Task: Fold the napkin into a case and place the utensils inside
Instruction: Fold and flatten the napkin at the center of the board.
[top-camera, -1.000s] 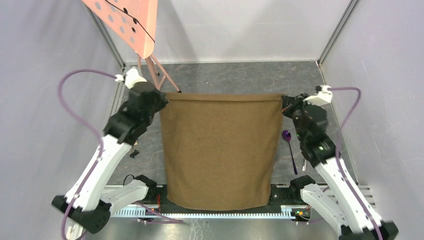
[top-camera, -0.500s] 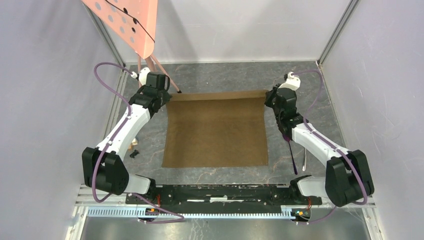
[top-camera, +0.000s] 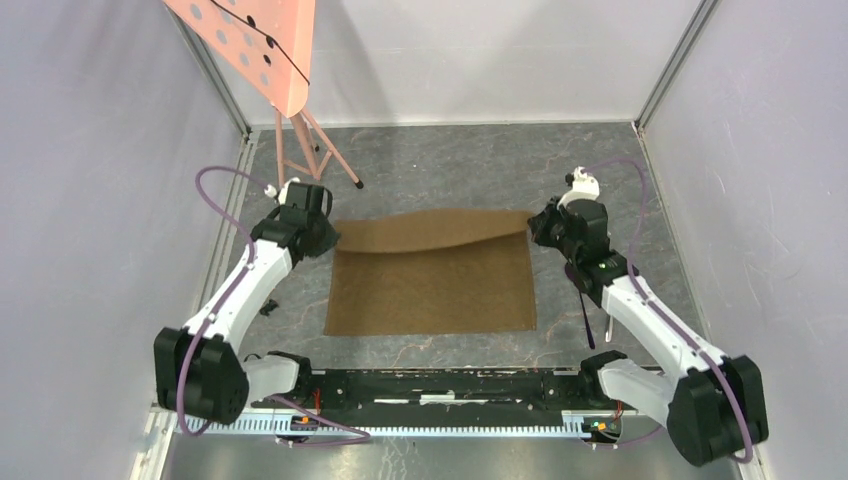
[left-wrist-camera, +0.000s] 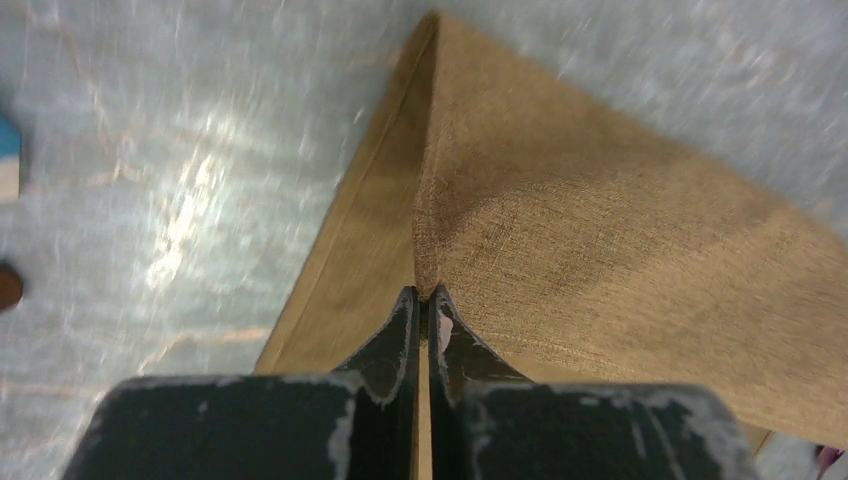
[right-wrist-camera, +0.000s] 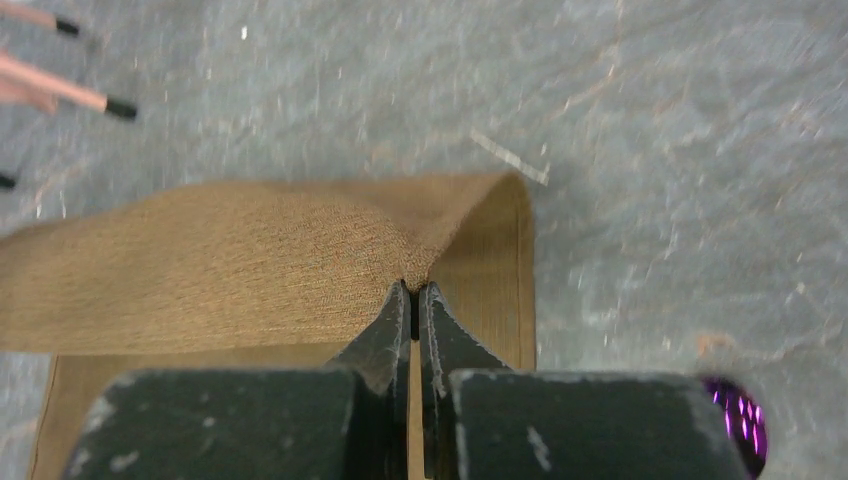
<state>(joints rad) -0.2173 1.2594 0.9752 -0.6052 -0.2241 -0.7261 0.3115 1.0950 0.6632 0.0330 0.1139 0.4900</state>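
The tan-brown napkin (top-camera: 430, 285) lies flat on the grey table, its far edge lifted and curling over toward the near side. My left gripper (top-camera: 331, 233) is shut on the napkin's far left corner (left-wrist-camera: 440, 230); its tips (left-wrist-camera: 422, 296) pinch the fold. My right gripper (top-camera: 536, 222) is shut on the far right corner (right-wrist-camera: 440, 225), tips (right-wrist-camera: 414, 291) closed on the cloth. One of the utensils, a purple spoon (right-wrist-camera: 738, 428), lies right of the napkin under my right arm; only its dark handle (top-camera: 587, 322) shows from above. No case is formed.
A salmon perforated board on a tripod stand (top-camera: 262, 50) rises at the back left, its legs (right-wrist-camera: 60, 95) near the napkin's far edge. A small blue-and-wood block (left-wrist-camera: 8, 170) lies left of the napkin. Grey walls close both sides.
The napkin, held high and hanging a second ago, has been laid on the table. Both grippers have since drawn its far edge down and toward the near side.
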